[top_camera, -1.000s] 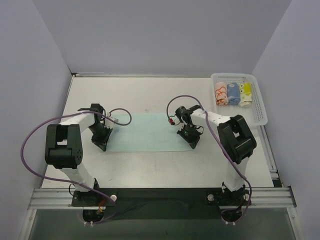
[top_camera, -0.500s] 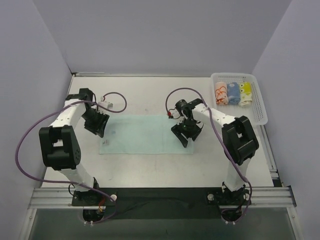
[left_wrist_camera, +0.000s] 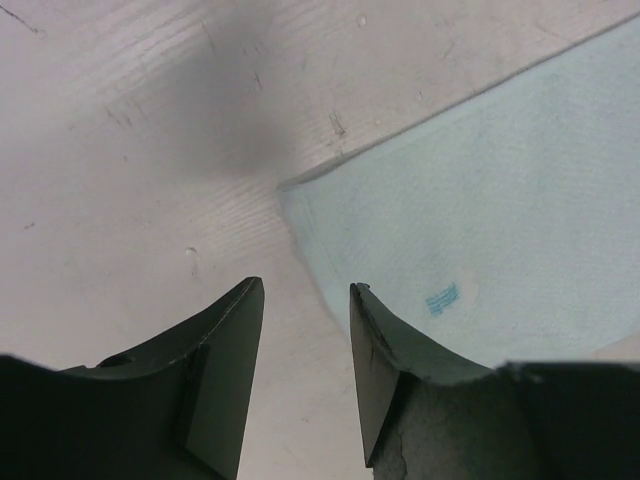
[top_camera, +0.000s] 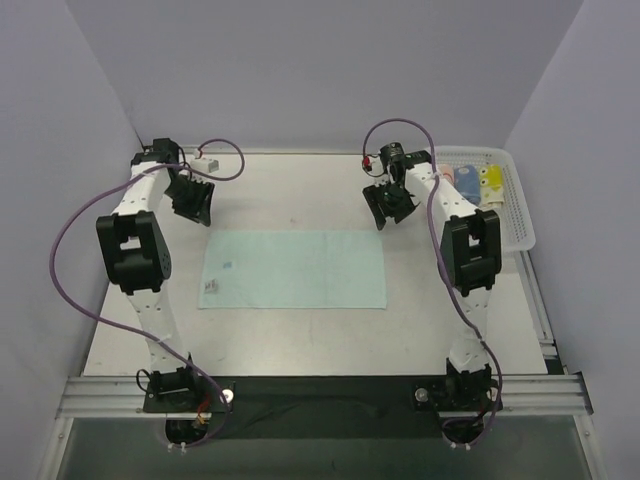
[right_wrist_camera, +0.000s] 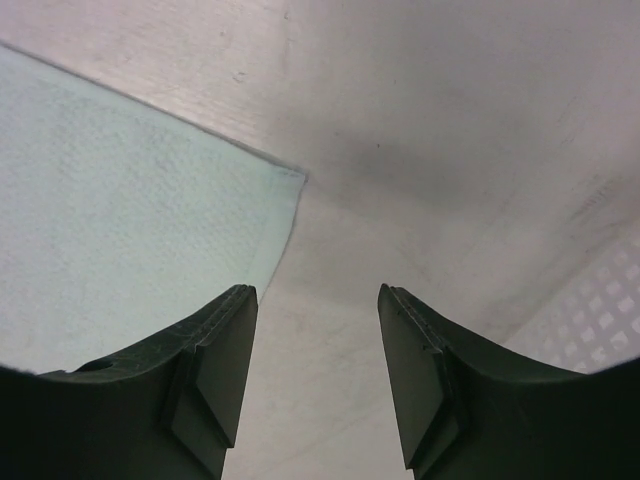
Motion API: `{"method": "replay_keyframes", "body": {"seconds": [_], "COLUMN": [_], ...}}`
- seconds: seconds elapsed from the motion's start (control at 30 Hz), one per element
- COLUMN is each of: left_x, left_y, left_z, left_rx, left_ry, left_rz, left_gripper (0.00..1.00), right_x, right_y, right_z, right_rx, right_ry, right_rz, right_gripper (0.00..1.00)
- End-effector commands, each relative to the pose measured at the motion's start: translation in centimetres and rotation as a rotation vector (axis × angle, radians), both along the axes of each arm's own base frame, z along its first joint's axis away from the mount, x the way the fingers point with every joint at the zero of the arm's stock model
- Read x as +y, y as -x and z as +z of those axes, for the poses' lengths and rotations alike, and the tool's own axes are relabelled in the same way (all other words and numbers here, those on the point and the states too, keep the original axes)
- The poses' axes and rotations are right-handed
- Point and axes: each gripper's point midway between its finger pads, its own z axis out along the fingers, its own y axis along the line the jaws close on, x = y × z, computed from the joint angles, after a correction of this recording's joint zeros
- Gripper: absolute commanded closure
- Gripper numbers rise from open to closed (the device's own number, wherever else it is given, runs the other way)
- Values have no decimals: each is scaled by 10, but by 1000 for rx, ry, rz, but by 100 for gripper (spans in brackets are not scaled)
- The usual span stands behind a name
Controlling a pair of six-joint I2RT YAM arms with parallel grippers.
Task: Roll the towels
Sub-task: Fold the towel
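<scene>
A pale mint-green towel (top_camera: 295,268) lies flat and unrolled in the middle of the table, its small white tag (top_camera: 212,288) at the near left corner. My left gripper (top_camera: 195,212) is open and empty, just beyond the towel's far left corner. In the left wrist view (left_wrist_camera: 305,290) that corner of the towel (left_wrist_camera: 480,220) lies ahead and to the right of the fingers. My right gripper (top_camera: 387,213) is open and empty beyond the far right corner. In the right wrist view (right_wrist_camera: 315,292) the towel (right_wrist_camera: 120,230) lies to the left.
A white slotted basket (top_camera: 520,228) stands at the far right and holds rolled towels: white-with-orange (top_camera: 444,176), blue (top_camera: 467,181) and yellow (top_camera: 490,182). Its wall shows in the right wrist view (right_wrist_camera: 610,310). Purple cables loop over both arms.
Both grippers have come off the towel and moved toward the far side of the table. The towel now lies flat and spread, its left edge a little farther left.
</scene>
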Motion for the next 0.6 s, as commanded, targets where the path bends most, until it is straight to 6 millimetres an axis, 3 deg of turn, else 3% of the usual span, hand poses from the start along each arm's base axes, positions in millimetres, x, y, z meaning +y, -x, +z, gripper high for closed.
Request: {"method": "replay_keyframes", "body": {"seconds": [0.0, 0.3, 0.57], "left_x": [-1, 6, 2], "left_y": [-28, -31, -30], "left_z": [8, -18, -22], "left_rx": [-59, -13, -4], "left_ry": [25, -6, 19], "left_rz": [28, 39, 30], "left_gripper": [50, 50, 50], "right_x": [-6, 3, 9], "right_y": [-5, -7, -12], "right_z": [-7, -42, -51], "right_rx": [30, 97, 108], "right_ry": [50, 11, -13], "right_rz": [-16, -42, -46], "right_gripper": [48, 52, 53]}}
